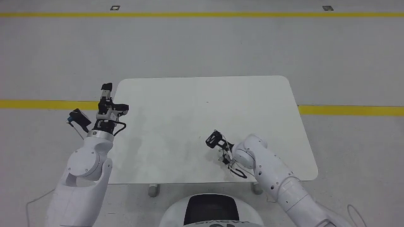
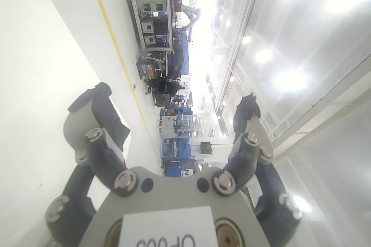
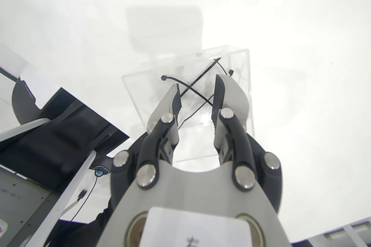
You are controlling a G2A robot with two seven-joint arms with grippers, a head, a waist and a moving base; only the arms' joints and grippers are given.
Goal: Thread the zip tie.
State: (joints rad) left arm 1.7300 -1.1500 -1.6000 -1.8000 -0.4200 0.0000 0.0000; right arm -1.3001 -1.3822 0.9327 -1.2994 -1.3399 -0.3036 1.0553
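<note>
My right claw (image 3: 198,87) hangs over a clear, hard-walled box (image 3: 139,89), its jaws parted by a moderate gap and nothing clamped between them. Inside the box lie two thin black zip ties (image 3: 189,86), crossed like an X, each with a small knob of a head. The crossing sits in the gap between the jaws. The tails run behind the ribbed black pads (image 3: 217,97), so I cannot tell whether a pad touches a tie. The box walls are hard to trace; I read them mostly by their edges and glare, and the near end is cut off by the claw's metal frame.

My left claw (image 2: 174,103) is spread wide and has hold of nothing. Its dark fingers (image 2: 95,112) are bolted to grey metal links and point out at the room, away from the ties.

From the top I see a white table (image 1: 252,94) with rounded corners. The left arm is at its left edge, and the right arm is over its near-right part, well apart from the left.
</note>
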